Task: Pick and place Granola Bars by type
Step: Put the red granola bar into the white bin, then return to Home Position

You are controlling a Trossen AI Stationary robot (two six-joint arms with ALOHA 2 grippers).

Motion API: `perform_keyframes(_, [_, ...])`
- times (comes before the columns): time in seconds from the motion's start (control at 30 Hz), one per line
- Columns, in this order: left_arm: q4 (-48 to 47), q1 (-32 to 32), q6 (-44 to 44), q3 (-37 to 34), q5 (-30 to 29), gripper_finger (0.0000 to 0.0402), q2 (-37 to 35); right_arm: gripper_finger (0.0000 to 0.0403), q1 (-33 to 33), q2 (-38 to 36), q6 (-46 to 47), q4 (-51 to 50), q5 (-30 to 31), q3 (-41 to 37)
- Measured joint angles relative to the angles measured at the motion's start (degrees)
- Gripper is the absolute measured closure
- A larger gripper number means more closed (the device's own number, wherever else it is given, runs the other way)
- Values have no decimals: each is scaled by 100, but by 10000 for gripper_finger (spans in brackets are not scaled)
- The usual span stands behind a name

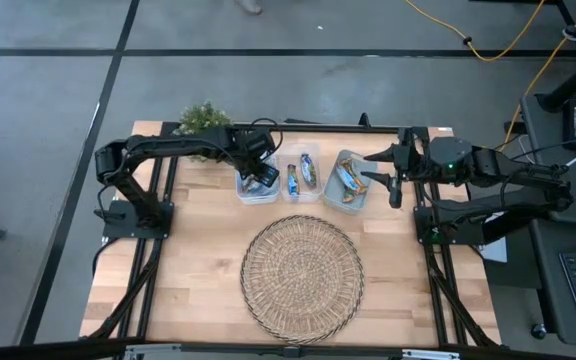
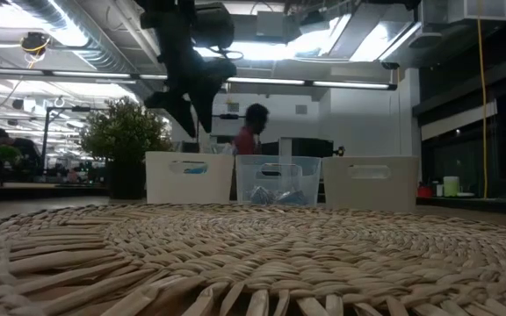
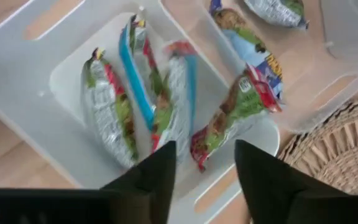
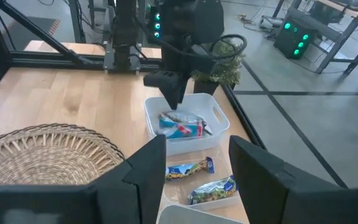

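Granola Bars (image 3: 166, 99) lie sorted in three plastic bins set in a row at the far edge of the wooden table (image 1: 198, 260), behind the round wicker tray (image 1: 303, 277).

Farthest left stands a small potted plant (image 1: 204, 117), at the table's back edge. Next comes the left bin (image 1: 256, 190), white and rectangular. The left wrist view shows four green-and-red foil bars inside it, three lying roughly side by side and a fourth (image 3: 235, 115) angled against the wall nearest the middle bin. The left gripper (image 1: 259, 176) hangs directly over this bin; its two dark fingers (image 3: 160, 174) stand apart with nothing between them, released above the bars.

The middle bin (image 1: 302, 180) is clear and holds two blue-wrapped bars (image 4: 190, 168), lying apart from each other.

The right bin (image 1: 349, 182) holds a few more bars, whose colours are hard to tell. The right gripper (image 1: 387, 180) hovers just beside this bin's right edge, its fingers (image 4: 263, 171) spread and empty.

In the low view a person (image 2: 249, 132) shows in the room beyond the bins.
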Motion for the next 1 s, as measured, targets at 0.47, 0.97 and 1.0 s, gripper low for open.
perform_keyframes(0.47, [-198,-56,-820,150,-284,179,-1692,225,0,0,-167,-106,-303,0])
perform_keyframes(0.97, [157,-835,-579,574,695,178,-4416,225,0,0,-768,92,-462,0])
perform_keyframes(1.0, [172,-916,-230,570,456,178,-4588,225,0,0,-760,132,-462,0])
